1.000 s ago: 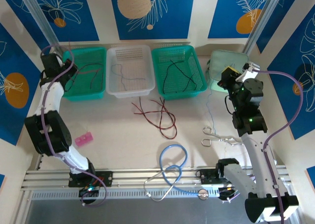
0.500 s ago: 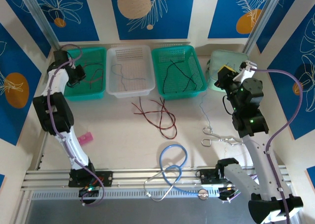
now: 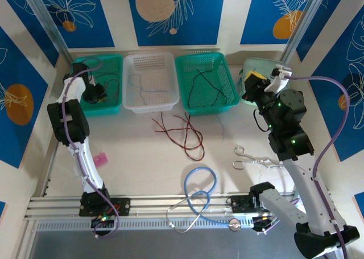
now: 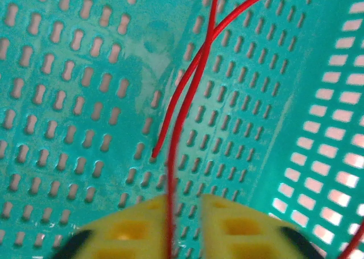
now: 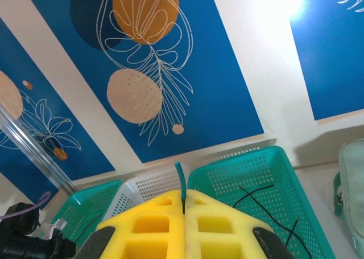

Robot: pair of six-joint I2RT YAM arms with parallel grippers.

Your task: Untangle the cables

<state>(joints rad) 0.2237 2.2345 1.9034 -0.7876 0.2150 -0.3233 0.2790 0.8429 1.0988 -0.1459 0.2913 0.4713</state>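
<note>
The left wrist shows me my left hand (image 4: 183, 205) slightly spread around a red cable (image 4: 175, 134) over the basket (image 4: 68, 99); my right hand (image 5: 183, 205) pinches a teal strand (image 5: 180, 176)

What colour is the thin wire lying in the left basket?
Red. The wire shows best in the left wrist view, against the teal basket.

No text, number or brand can be read anywhere. Wall panels (image 3: 170, 11): blue, with drawn leaves and discs, decoration and not lettering. Green basket (image 4: 68, 71), seen close from the left wrist: plain perforated plastic. White tag (image 3: 282, 75) on the right arm's wrist: possibly printed, too small to tell. Pink block (image 3: 100, 159) on the counter (image 3: 142, 156): its surface is too small to make out.
</note>
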